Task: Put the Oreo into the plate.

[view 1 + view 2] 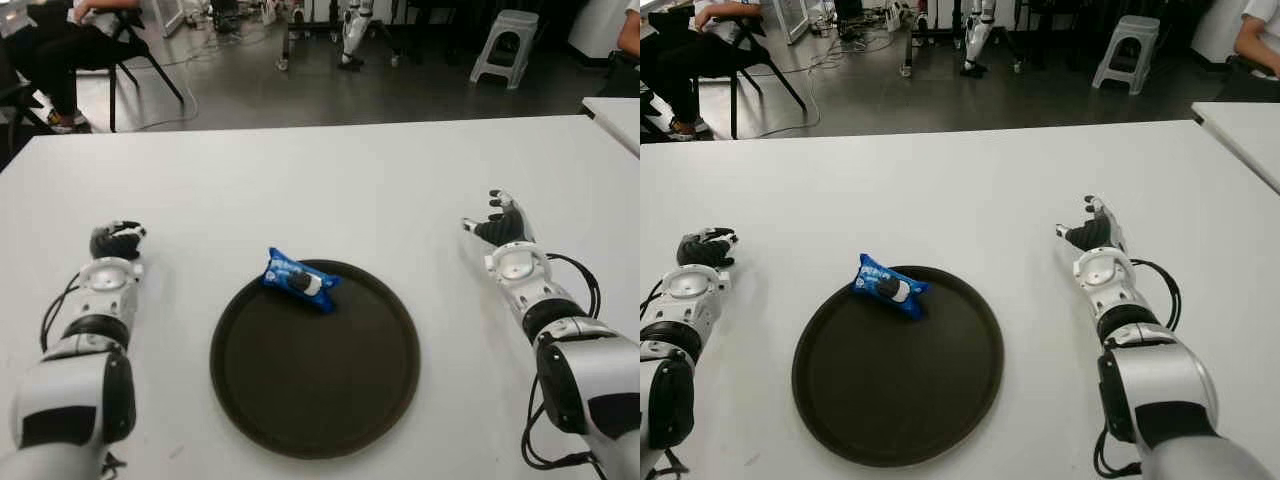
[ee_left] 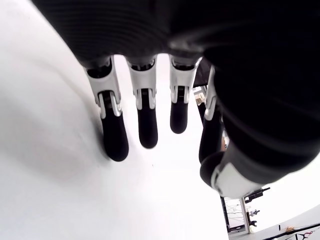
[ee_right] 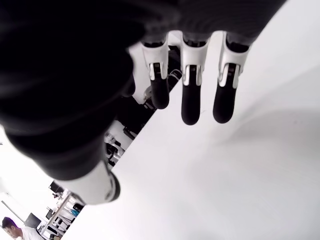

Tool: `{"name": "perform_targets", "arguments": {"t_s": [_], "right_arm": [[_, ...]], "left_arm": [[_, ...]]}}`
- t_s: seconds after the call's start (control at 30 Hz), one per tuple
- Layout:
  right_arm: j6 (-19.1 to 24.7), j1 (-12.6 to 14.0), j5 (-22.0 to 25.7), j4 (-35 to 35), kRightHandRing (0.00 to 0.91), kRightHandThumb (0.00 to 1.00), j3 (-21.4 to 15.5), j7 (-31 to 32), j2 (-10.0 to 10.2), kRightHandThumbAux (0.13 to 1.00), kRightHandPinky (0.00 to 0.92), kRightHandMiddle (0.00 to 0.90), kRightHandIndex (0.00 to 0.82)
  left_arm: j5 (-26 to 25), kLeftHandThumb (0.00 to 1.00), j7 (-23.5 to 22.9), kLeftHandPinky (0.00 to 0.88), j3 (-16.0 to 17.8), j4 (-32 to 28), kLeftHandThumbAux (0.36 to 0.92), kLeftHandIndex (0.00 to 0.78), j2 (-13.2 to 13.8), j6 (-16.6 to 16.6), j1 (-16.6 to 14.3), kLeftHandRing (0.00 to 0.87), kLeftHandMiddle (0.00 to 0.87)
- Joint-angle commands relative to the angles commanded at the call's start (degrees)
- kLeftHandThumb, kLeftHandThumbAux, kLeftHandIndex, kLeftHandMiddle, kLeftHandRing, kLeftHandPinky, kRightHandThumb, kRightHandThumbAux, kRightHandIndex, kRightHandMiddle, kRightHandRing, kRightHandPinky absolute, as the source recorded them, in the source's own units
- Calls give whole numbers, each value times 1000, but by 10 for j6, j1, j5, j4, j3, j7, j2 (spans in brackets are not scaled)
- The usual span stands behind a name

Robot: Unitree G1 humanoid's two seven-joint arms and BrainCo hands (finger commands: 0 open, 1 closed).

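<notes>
A blue Oreo packet [image 1: 299, 280] lies inside the dark round plate [image 1: 315, 380], against its far left rim, with one end over the rim. My left hand [image 1: 117, 240] shows on the white table to the left of the plate, apart from the packet, fingers [image 2: 115, 135] relaxed and holding nothing. My right hand [image 1: 500, 225] shows to the right of the plate, fingers [image 3: 191, 105] extended, nothing in it.
The white table [image 1: 330, 180] stretches beyond the plate to its far edge. A second table corner [image 1: 615, 115] stands at the far right. Beyond are a person on a chair [image 1: 70, 50] at the far left and a grey stool [image 1: 505, 45].
</notes>
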Motion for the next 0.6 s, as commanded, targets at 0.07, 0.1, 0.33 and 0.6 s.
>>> {"name": "perform_targets", "arguments": {"t_s": [0.07,0.1,0.33,0.6], "right_arm": [[-1,0,1,0,210,233,-2,2,0,791,279,176,109],[-1,0,2,0,210,236,-2,2,0,795,278,178,109],[-1,-1,4,-1,225,245,-8,9,3,794,310,183,100],[8,-4,0,1,206,274,-7,11,1,790,278,173,97]], "left_arm": [[1,674,2,207,-1,0,726,398,0,3,-1,178,158],[1,674,3,208,-1,0,726,398,0,5,-2,177,156],[8,674,3,210,-9,1,726,398,2,8,-4,180,156],[8,673,3,209,-10,0,726,398,3,7,-5,181,160]]}}
